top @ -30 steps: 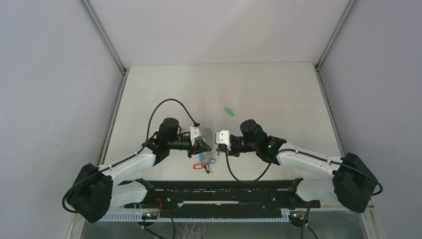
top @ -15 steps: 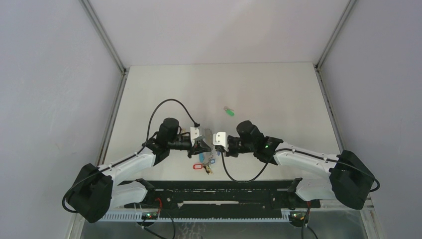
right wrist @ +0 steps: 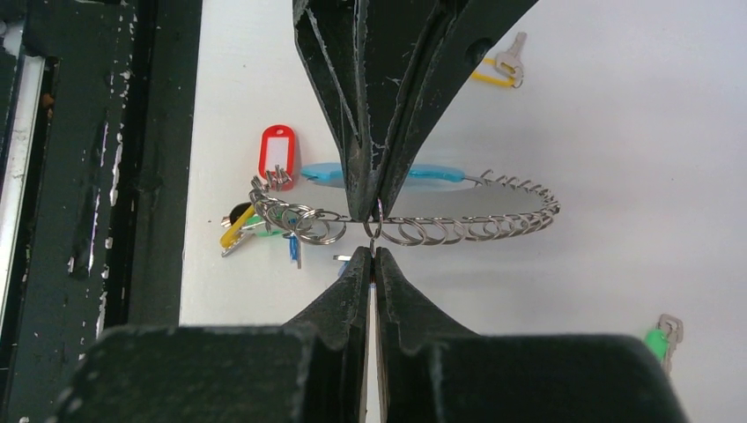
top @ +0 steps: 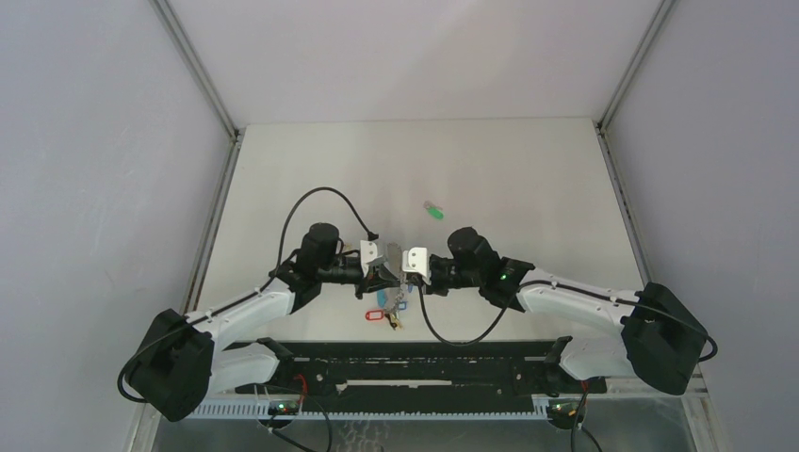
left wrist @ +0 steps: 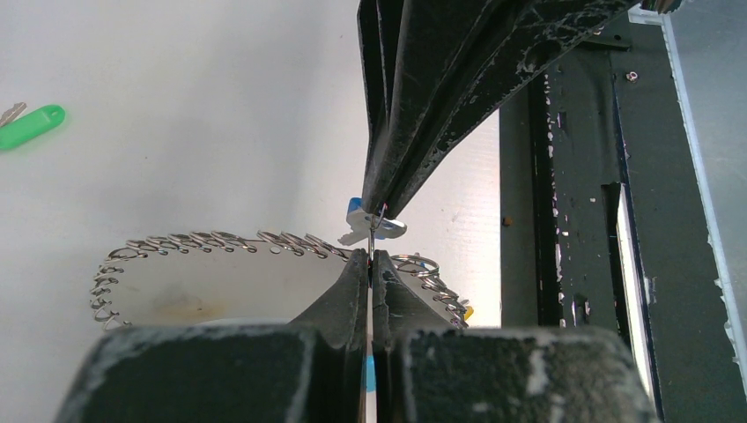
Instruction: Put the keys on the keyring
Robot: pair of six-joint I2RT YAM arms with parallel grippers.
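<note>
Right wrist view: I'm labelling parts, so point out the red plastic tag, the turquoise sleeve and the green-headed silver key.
Red plastic tag (right wrist: 276, 157), right wrist view, its white window.
Turquoise sleeve (right wrist: 433, 173), right wrist view, its right-hand stretch.
Green-headed silver key (right wrist: 655, 341), right wrist view, its green head.

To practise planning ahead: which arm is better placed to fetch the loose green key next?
Right, probably: the green key lies on the side of the right gripper, which pinches the ring; the left gripper pinches it too.
</note>
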